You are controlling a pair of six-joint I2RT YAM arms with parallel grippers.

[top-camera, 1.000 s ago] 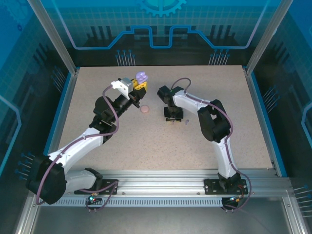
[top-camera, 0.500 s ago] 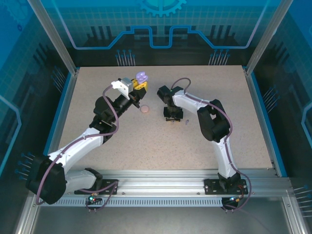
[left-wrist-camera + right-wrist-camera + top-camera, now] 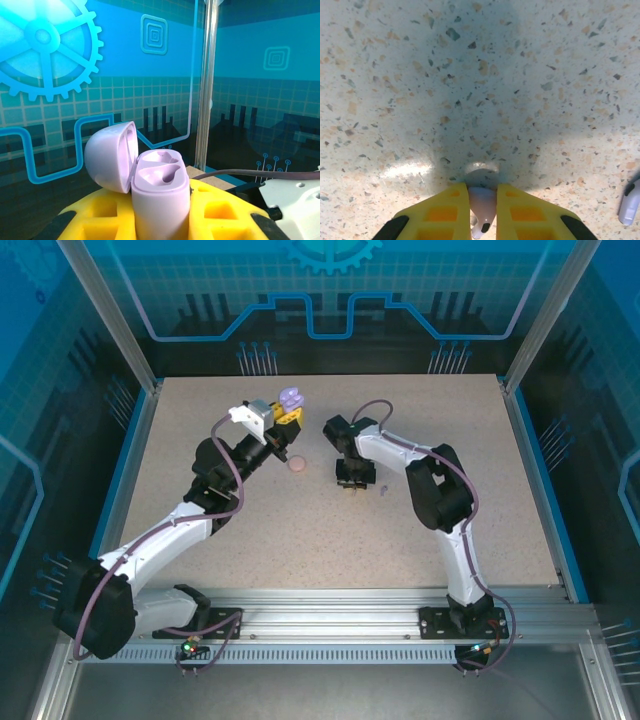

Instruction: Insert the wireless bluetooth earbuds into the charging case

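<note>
The lilac charging case stands upright with its lid swung open to the left and both wells empty. My left gripper is shut on the case and holds it in the air over the far left of the table. My right gripper points straight down at the table, its yellow fingers shut on a pale purplish-grey earbud that touches the surface. In the top view this gripper is at mid-table. A second earbud lies just to its right.
A small pinkish round disc lies on the speckled table between the two grippers. Blue walls and metal posts ring the table. The near half of the table is bare.
My right gripper's fingers have closed in on the earbud under them. Both arms have stayed where they were, and the case is still held up.
</note>
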